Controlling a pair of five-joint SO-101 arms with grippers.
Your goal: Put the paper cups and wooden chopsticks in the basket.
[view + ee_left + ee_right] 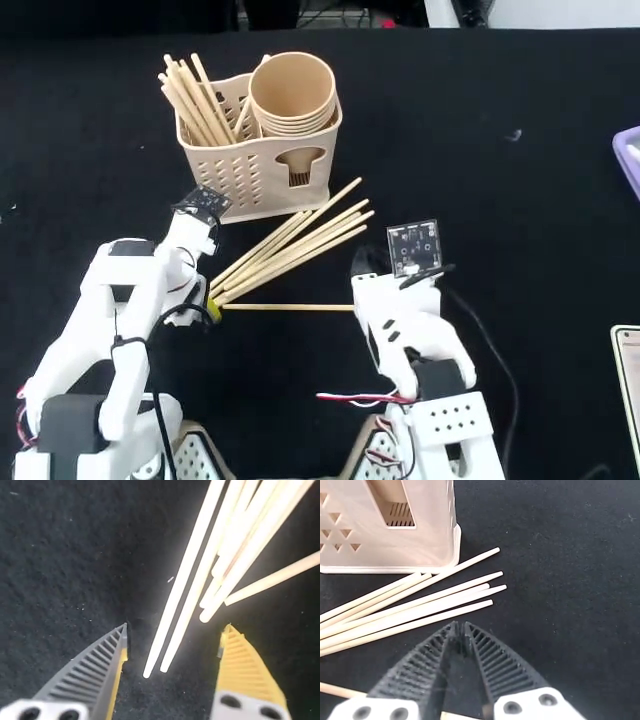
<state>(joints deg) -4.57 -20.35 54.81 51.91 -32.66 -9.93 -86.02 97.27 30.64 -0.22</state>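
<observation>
My left arm and right arm are white shells with black servos and cables. The left tool pairs a grey ribbed finger with a yellow one; the right tool is black-ribbed.

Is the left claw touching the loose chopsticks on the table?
Apart. In the left wrist view the open left claw straddles the ends of the chopsticks, with dark cloth showing between each finger and the sticks.

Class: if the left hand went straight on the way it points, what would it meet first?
Probably the loose chopsticks: their near ends lie just ahead, between the open fingers of the left hand; depth is unclear.
</observation>
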